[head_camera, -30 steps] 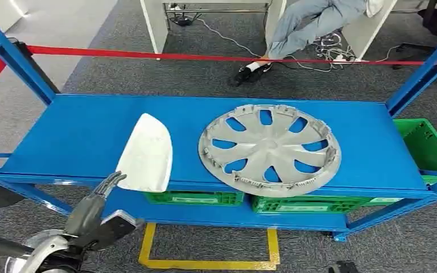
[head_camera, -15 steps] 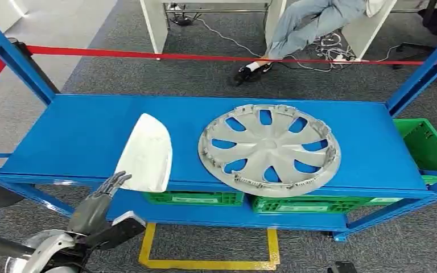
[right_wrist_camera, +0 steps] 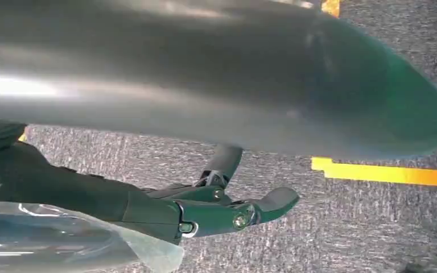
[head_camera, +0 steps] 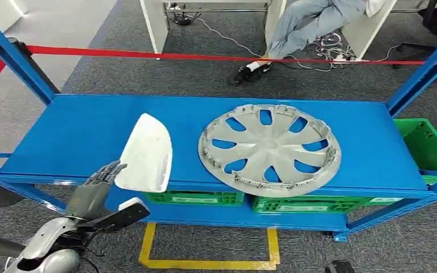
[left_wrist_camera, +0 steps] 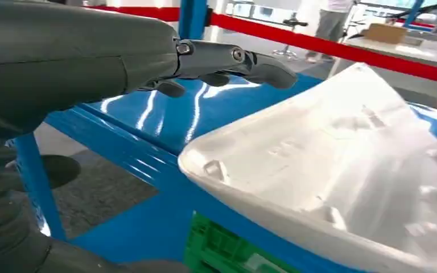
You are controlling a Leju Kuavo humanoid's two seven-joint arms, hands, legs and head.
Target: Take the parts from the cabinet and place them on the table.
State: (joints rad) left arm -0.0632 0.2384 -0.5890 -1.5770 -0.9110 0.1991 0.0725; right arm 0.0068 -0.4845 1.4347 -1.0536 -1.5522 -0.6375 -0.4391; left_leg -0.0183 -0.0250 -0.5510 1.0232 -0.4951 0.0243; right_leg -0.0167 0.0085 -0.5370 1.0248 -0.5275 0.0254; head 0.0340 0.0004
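**White cover next, hubcap after**

The white cover (head_camera: 145, 153) sits at the shelf's (head_camera: 79, 133) front edge, its near corner overhanging; looks like thin, stiff, glossy plastic, probably light and slippery, so I'd grab that overhanging rim; the left hand (head_camera: 95, 190) hovers just beside it, fingers spread, holding nothing. The hubcap (head_camera: 269, 149), silver and spoked, lies flat to the right; likely light but awkward. The right hand (right_wrist_camera: 205, 213) hangs over carpet, fingers loosely apart, empty.
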